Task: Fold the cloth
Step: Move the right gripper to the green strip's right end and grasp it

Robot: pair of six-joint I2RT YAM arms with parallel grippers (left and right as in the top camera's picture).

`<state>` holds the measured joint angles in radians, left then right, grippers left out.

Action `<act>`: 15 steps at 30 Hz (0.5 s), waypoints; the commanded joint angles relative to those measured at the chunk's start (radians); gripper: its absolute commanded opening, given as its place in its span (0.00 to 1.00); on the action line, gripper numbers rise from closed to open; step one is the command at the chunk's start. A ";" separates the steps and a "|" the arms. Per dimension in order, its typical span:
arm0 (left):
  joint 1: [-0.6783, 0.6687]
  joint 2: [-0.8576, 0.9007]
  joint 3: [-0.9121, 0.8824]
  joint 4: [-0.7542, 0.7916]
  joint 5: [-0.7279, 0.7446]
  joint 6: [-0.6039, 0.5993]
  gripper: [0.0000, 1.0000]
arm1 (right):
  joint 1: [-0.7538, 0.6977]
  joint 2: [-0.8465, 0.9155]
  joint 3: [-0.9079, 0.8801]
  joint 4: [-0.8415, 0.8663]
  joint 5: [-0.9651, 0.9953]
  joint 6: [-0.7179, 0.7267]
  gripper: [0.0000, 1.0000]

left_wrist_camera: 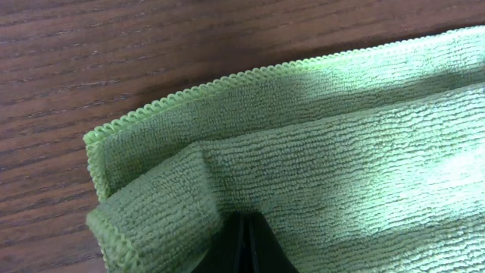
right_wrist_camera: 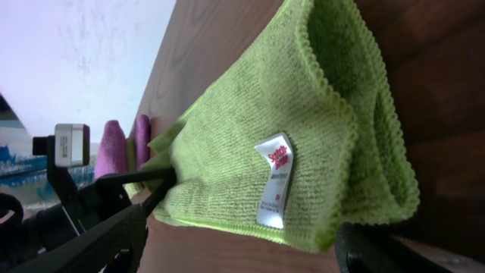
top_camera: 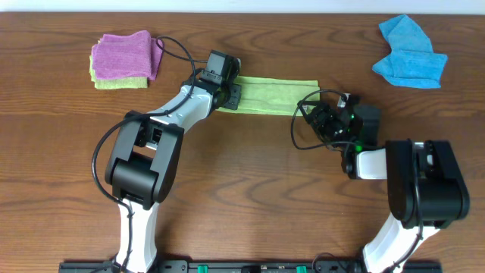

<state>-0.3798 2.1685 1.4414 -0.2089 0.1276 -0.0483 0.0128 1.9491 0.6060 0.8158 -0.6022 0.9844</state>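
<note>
Starting nearest the arm bases, we find the right tool at the right end of the lime-green microfiber cloth, which lies as a long, narrow folded strip on the tabletop. In the right wrist view that end, with its white printed tag, sits just beside one dark finger. We can tell that this tool is wide, not pinched.

At the cloth's left end, the left tool looks narrowed to a pinch on the cloth. Its fingers meet at the far corner in the right wrist view, and in its own view the pile humps over a fingertip.

We see two risks. The top layer sits inset from the stitched edge below, so a grip on that layer alone could peel the strip open when lifted. If the right end is not held, a pull from the left would likely drag and skew the strip rather than fold it.

Beyond the cloth's left end lies a purple cloth, and beyond its right end a blue cloth. Both are well apart from it, so we judge snagging unlikely.
</note>
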 commanded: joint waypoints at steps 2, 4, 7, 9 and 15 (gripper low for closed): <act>0.006 0.019 0.000 -0.019 0.004 0.000 0.06 | 0.008 0.033 -0.010 -0.099 0.107 -0.021 0.80; 0.006 0.019 0.000 -0.019 0.004 0.000 0.06 | 0.008 0.033 -0.010 -0.119 0.156 -0.021 0.80; 0.006 0.019 0.000 -0.019 0.004 0.000 0.06 | 0.008 0.033 -0.008 -0.121 0.218 -0.048 0.81; 0.006 0.019 0.000 -0.019 0.004 0.000 0.06 | 0.007 0.033 -0.003 -0.124 0.246 -0.077 0.80; 0.006 0.019 0.000 -0.019 0.004 0.000 0.06 | 0.006 0.033 0.041 -0.181 0.311 -0.127 0.81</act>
<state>-0.3798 2.1685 1.4414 -0.2092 0.1276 -0.0483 0.0238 1.9320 0.6678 0.6979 -0.4446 0.9039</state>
